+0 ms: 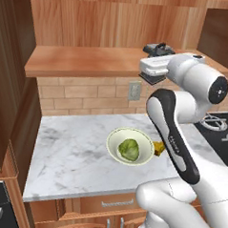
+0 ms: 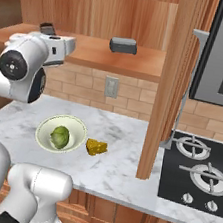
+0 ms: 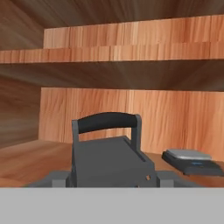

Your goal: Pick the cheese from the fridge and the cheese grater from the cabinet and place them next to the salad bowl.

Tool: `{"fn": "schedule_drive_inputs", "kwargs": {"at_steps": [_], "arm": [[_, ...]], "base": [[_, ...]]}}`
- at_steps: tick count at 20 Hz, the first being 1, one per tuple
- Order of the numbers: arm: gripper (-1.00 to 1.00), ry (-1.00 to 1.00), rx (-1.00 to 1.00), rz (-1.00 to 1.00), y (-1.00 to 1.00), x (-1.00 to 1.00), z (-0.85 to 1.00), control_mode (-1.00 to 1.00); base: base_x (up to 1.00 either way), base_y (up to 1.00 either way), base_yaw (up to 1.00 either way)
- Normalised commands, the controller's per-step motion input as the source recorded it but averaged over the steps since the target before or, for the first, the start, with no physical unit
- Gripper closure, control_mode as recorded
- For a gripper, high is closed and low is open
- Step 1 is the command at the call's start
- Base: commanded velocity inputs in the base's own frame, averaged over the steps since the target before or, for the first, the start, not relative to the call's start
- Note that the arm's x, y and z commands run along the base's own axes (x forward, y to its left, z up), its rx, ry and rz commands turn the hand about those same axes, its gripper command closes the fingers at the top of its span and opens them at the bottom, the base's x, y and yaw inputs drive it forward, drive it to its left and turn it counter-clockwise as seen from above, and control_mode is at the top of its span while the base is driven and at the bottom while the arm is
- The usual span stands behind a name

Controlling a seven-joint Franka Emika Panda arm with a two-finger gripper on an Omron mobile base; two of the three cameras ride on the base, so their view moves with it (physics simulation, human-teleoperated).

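Hand (image 3: pixel 111 177) is in front of the cabinet (image 3: pixel 87 109) shelf, fingers (image 3: pixel 54 178) standing spread either side of the cheese grater (image 3: pixel 109 153), close against its body. Can't tell if they're pinching it or just flanking it. Grater is upright at the cabinet shelf (image 3: pixel 30 159), loop handle up, with a flat scale (image 3: pixel 192 161) to its right, a bit farther back. Down on the bench (image 2: pixel 122 155), cheese (image 2: pixel 96 147) is lying just right of the salad bowl (image 2: pixel 46 124), which is holding lettuce (image 2: pixel 59 136), so the cheese part is looking done. Getting the grater to the bench is the step in hand. Next move, as I'm judging it, if the grater is pinched: backing away from the shelf, then lowering to bench space near the bowl.
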Motion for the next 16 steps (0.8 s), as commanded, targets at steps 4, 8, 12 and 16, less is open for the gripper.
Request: {"fn": "schedule_drive_inputs", "kwargs": {"at_steps": [4, 8, 12, 16], "arm": [[1.00, 0.08, 0.00, -0.04, 0.00, -0.76, 0.23, -1.00], [1.00, 0.12, 0.00, -0.10, 0.00, -0.63, 0.01, -1.00], [1.00, 0.13, 0.00, -0.18, 0.00, -0.47, 0.00, -1.00], [1.00, 0.01, 0.00, -0.17, 0.11, -0.40, -0.08, -1.00]], "base": [[0.00, 0.00, 0.00], [0.00, 0.00, 0.00], [0.00, 0.00, 0.00], [0.00, 0.00, 0.00]]}}
